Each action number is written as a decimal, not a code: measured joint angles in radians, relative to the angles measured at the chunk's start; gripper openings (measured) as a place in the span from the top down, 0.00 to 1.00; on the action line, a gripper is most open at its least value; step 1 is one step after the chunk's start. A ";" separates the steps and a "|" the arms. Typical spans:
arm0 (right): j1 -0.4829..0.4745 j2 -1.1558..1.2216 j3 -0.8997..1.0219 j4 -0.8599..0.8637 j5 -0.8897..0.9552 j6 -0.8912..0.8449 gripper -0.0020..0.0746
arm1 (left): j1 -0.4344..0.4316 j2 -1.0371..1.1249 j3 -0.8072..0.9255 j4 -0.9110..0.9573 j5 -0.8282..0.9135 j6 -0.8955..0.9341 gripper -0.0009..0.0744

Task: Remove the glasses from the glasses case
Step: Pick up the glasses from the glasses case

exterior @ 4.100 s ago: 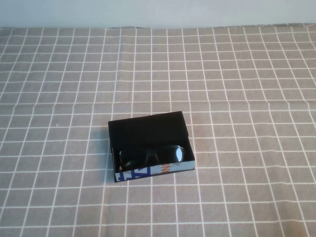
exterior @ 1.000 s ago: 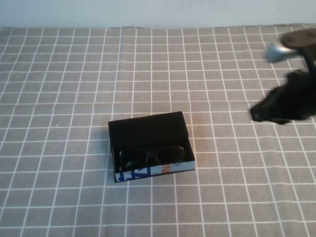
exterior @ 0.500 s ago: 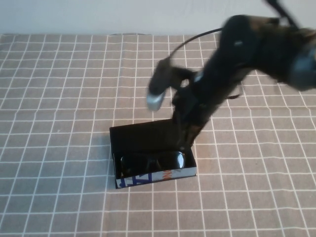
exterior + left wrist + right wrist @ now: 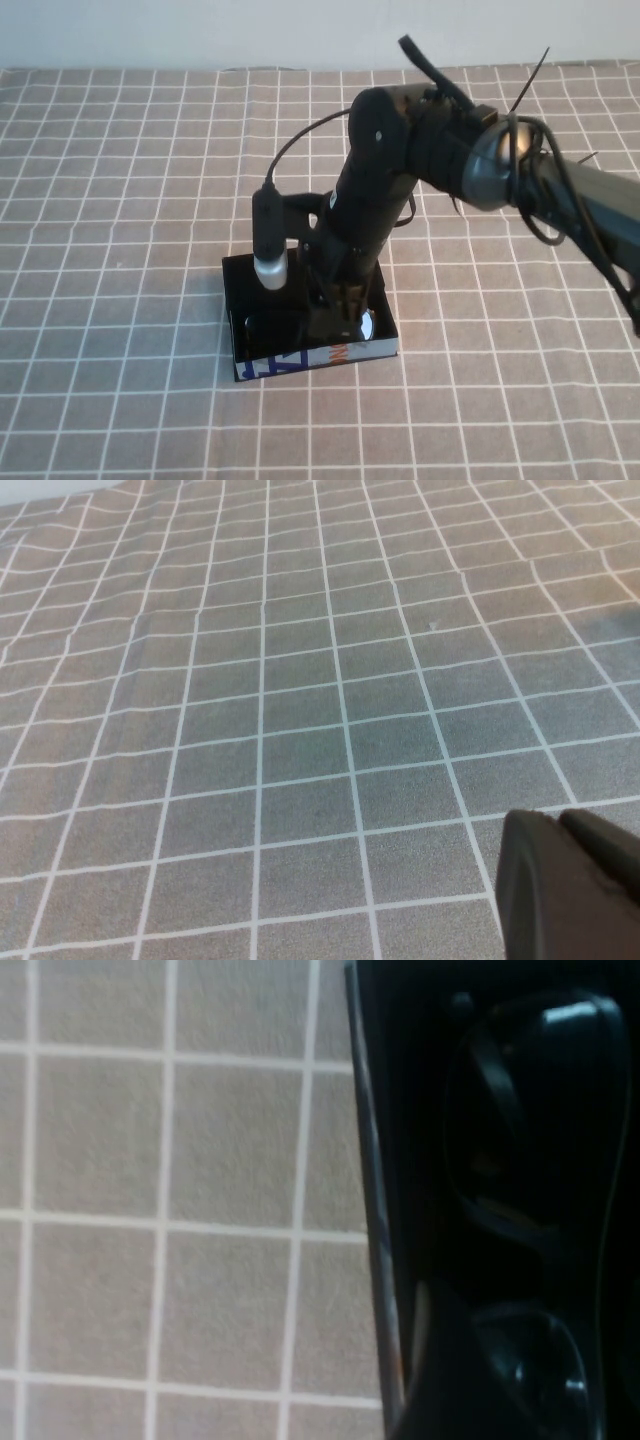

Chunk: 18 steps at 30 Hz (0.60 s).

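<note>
The glasses case (image 4: 250, 275) is an open black box in the middle of the table, its white printed side (image 4: 290, 360) facing me. The black glasses (image 4: 366, 325) lie inside along that side. My right arm reaches in from the right, and my right gripper (image 4: 335, 308) points down into the case, open, right over the glasses. In the right wrist view the glasses (image 4: 520, 1160) fill the case (image 4: 375, 1210), and one dark finger (image 4: 450, 1380) stands by the case wall beside a lens. My left gripper (image 4: 570, 890) is shut and empty above bare cloth, out of the high view.
A grey tablecloth (image 4: 120, 200) with a white grid covers the whole table. A pale wall runs along the far edge. A grey-tipped wrist camera (image 4: 270, 250) and its cable hang off the right arm's left side, above the case.
My right arm has swung in from the right edge and come down over the case; its gripper is now inside it over the glasses. The case and glasses have not moved.
</note>
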 joint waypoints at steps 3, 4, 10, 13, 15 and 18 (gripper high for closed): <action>0.000 0.015 -0.002 -0.019 -0.005 -0.007 0.55 | 0.000 0.000 0.000 0.000 0.000 0.000 0.99; 0.000 0.019 -0.004 -0.022 -0.011 -0.007 0.54 | 0.000 0.000 0.000 0.000 0.000 0.000 0.99; 0.000 0.024 -0.004 -0.027 -0.061 -0.008 0.54 | 0.000 0.000 0.000 0.000 0.000 0.000 0.99; 0.000 0.027 -0.004 -0.027 -0.078 -0.008 0.55 | 0.000 0.000 0.000 0.000 0.000 0.000 0.99; 0.000 0.031 -0.004 -0.027 -0.084 -0.008 0.56 | 0.000 0.000 0.000 0.000 0.000 0.000 0.99; 0.000 0.040 -0.006 -0.027 -0.090 -0.011 0.57 | 0.000 0.000 0.000 0.000 0.000 0.000 0.99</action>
